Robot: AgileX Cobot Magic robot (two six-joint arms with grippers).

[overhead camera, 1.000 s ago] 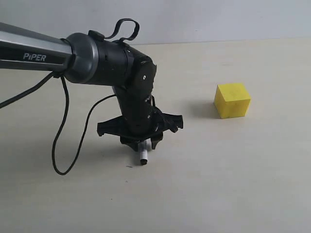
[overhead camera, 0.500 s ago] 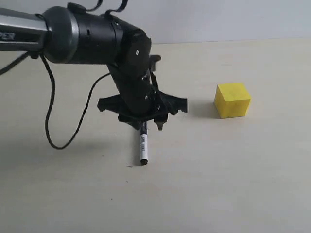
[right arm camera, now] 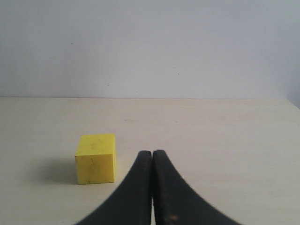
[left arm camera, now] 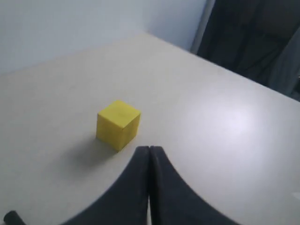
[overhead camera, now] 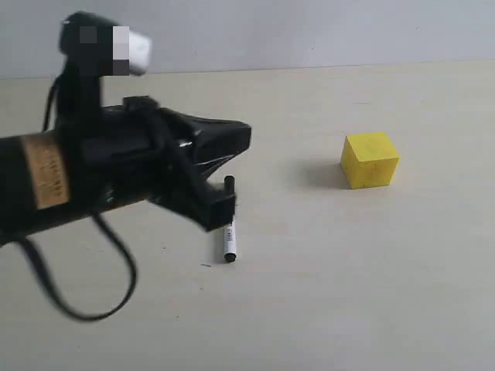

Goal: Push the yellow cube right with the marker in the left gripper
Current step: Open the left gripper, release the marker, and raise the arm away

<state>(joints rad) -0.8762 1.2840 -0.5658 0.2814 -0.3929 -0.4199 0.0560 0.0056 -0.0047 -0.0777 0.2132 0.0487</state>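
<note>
The yellow cube [overhead camera: 370,160] sits on the table at the right, apart from everything. The marker [overhead camera: 230,232] lies flat on the table, black cap toward the back, held by nothing. My left gripper [overhead camera: 246,137] hangs above the marker, tilted and pointing right toward the cube. In the left wrist view its fingers [left arm camera: 140,164] are pressed together with nothing between them, and the cube [left arm camera: 118,124] lies just beyond the left gripper [left arm camera: 149,149]. The right gripper [right arm camera: 152,153] is shut and empty, with the cube [right arm camera: 95,158] ahead of it to one side.
The beige table [overhead camera: 348,294] runs back to a pale wall. A loose black cable [overhead camera: 85,309] from the left arm hangs low over the table at the front left. Dark curtains [left arm camera: 253,37] stand past the table's far edge in the left wrist view.
The left gripper, which stood pointing down over the marker, has lifted off it and swung up to point right. The marker stays lying on the table. The cube has not moved.
</note>
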